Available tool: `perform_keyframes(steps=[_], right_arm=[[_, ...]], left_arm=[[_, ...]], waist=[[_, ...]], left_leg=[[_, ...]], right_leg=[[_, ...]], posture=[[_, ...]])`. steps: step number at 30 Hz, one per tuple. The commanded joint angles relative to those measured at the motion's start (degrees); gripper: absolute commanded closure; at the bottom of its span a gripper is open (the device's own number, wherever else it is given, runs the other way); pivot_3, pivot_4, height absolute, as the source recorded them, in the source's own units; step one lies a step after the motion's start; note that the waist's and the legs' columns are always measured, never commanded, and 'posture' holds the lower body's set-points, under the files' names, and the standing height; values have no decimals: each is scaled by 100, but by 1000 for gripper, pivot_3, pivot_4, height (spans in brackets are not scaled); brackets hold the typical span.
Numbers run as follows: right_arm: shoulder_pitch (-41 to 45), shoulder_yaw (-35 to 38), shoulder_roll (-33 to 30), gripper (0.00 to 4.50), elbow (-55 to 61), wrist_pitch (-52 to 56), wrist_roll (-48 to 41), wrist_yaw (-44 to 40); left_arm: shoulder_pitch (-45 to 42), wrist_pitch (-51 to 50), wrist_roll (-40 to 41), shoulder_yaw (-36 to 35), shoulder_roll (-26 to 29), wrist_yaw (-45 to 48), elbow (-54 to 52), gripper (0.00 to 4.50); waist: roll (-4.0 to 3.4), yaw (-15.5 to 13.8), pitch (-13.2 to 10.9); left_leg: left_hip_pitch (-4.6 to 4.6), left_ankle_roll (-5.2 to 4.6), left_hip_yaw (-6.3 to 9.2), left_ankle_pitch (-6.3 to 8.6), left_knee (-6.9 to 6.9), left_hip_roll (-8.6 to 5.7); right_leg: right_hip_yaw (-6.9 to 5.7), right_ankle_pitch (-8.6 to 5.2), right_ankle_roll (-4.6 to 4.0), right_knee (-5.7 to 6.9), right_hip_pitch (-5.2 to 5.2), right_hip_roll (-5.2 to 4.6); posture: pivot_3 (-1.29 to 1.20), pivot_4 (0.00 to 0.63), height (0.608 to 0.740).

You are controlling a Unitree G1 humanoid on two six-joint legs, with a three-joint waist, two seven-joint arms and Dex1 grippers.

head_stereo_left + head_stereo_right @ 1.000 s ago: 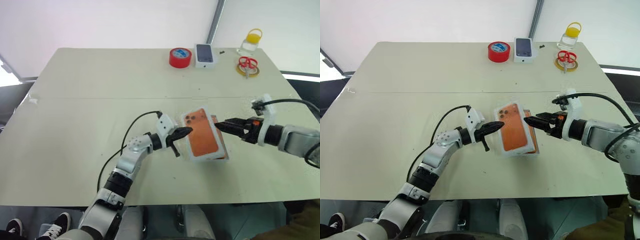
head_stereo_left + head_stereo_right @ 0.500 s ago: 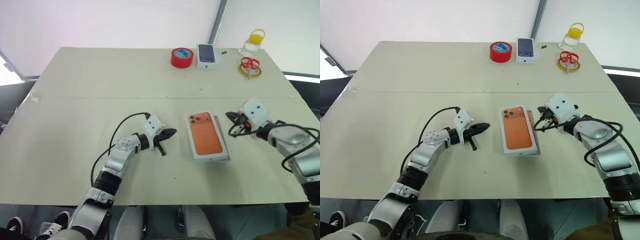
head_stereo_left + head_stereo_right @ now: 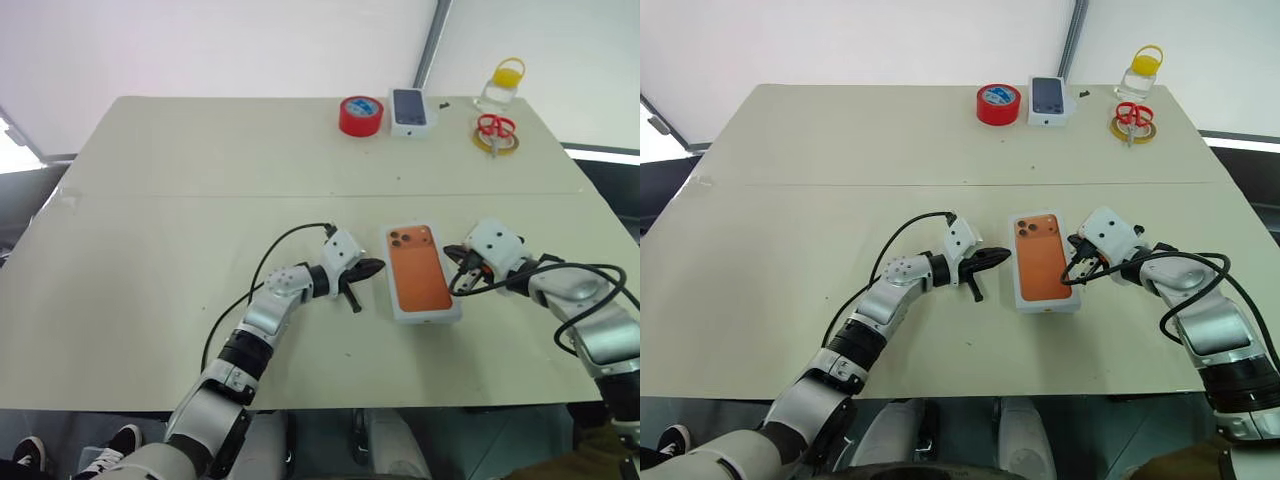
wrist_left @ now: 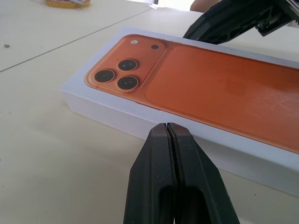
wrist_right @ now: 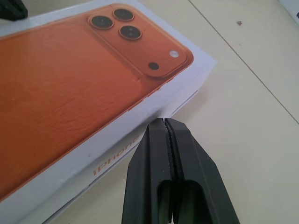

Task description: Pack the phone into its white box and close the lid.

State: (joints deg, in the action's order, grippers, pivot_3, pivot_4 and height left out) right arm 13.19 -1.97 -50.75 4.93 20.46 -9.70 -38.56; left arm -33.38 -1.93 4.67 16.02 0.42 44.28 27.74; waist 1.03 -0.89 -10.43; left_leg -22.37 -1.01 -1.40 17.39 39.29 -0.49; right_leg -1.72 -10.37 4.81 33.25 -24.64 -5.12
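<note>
I am judging the packing to be at its closing step: on my left, the left pincer is hovering just beside the long left edge of the lid, its two black fingers pressed fully together and holding nothing, tips pointing at the lid's side wall without touching it as far as I can tell. In the middle, the lid, with its orange phone print facing up, is lying flat on the surface over the white box, of which I am seeing just a thin edge under one corner; the phone itself I am not seeing, so I am assuming it is inside. On my right, the right pincer is likewise clamped shut and empty, sitting just beside the lid's right edge near the lens-print end. That thin edge is suggesting to me the lid is not fully seated, so I am planning a gentle downward press on its top with both closed tips, keeping it from sliding sideways
</note>
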Motion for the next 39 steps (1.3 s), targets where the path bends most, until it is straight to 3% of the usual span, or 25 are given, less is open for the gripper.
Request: perform_keyframes(steps=[1, 7, 12, 16, 20, 27, 39], right_arm=[[-74, 37, -56, 4468, 164, -190, 257, -74], [186, 41, -22, 4468, -54, -461, 664, -48], [549, 401, 263, 4468, 64, -555, 397, -28], [404, 351, 408, 4468, 378, -525, 199, -332], [-19, -99, 238, 4468, 197, -731, 854, -369], [-154, -89, -50, 4468, -366, -811, 1450, -212], [-34, 204, 218, 4468, -163, -856, 1129, -296]], left_arm=[[-97, 102, 164, -95, -182, -8, -160, 4500], [-135, 256, 15, -25, -218, -33, -71, 4500], [-162, 308, 56, -89, -247, -51, -163, 4500], [-276, 343, 94, -174, -295, -109, -138, 4500], [-421, 470, -25, -138, -339, -194, 141, 4500], [-272, 419, 15, -156, -266, -112, 38, 4500], [-87, 313, -5, -127, -149, -95, -116, 4500]], waist=[[0, -1, 0], [0, 15, 0], [0, 9, 0], [0, -10, 0], [1, -31, 1], [-3, -50, 8], [-5, -126, 9]], left_leg=[[0, 0, -1, 0, 0, 0], [0, 0, -1, 0, 1, -2], [1, 0, -1, 0, 1, -1], [-2, 0, 4, 0, 1, -2], [-1, 0, 3, 0, 3, -6], [9, 0, 2, 0, 6, -12], [13, 0, -1, 0, 7, -8]], right_leg=[[0, 0, 0, 0, 0, -1], [0, 1, 1, 1, 0, -1], [0, 1, 1, 2, -1, 1], [-2, 2, 3, 1, 0, 1], [-1, 3, 3, -1, 5, -3], [-3, 0, 0, 0, 18, -10], [-1, 1, -1, 3, 17, -6]], posture=[[0, 150, 739], [0, 150, 739], [0, 150, 739], [0, 150, 739], [0, 150, 739], [0, 150, 739], [0, 150, 739]])
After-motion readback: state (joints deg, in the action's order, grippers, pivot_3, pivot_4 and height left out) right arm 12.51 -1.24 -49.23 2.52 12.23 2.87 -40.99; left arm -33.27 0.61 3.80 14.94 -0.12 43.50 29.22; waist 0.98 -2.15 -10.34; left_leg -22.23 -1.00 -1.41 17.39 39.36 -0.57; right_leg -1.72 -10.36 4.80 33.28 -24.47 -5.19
